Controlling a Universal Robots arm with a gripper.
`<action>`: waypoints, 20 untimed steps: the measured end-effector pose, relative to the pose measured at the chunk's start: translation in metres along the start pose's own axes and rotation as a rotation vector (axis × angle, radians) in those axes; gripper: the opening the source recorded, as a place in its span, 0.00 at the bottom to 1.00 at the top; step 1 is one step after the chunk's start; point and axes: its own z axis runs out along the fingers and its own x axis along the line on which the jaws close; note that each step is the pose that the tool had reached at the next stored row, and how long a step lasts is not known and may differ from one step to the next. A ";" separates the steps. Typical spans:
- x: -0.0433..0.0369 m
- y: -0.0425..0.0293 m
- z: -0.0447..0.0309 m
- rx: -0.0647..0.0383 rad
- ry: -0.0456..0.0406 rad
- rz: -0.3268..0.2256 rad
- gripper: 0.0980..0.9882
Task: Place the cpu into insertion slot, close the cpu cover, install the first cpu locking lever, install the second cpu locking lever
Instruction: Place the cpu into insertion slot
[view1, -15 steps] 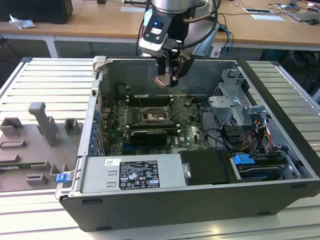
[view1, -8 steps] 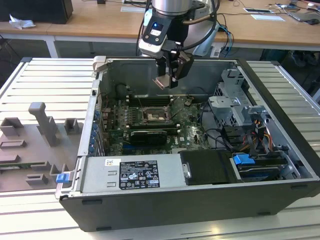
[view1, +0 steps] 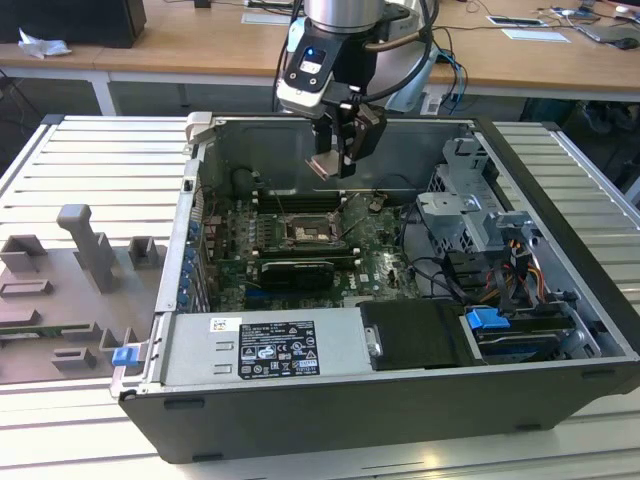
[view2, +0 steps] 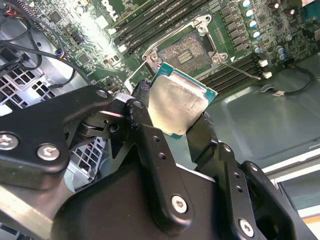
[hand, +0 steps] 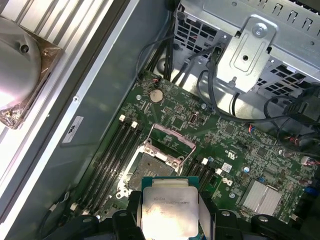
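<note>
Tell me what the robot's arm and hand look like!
The arm is a shiny silver-grey round tube. Near its end sits a grey-and-black box with a small blue light. Black cables loop beside it. The hand is black, with two flat, chunky black fingers joined by silver screws.

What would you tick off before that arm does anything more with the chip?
1. The cpu clamped in the gripper: ok.
2. The socket bare, nothing lying in it: ok.
3. The cover swung up off the socket: ok.
4. The cpu lined up over the socket: cannot tell.
5. The cables apart from the socket: ok.
</note>
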 end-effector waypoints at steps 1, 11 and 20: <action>0.0000 0.0000 0.0002 0.000 0.0000 0.001 0.50; -0.0001 -0.0002 0.0028 0.000 -0.0007 0.010 0.50; -0.0001 -0.0004 0.0053 -0.001 -0.0014 0.019 0.50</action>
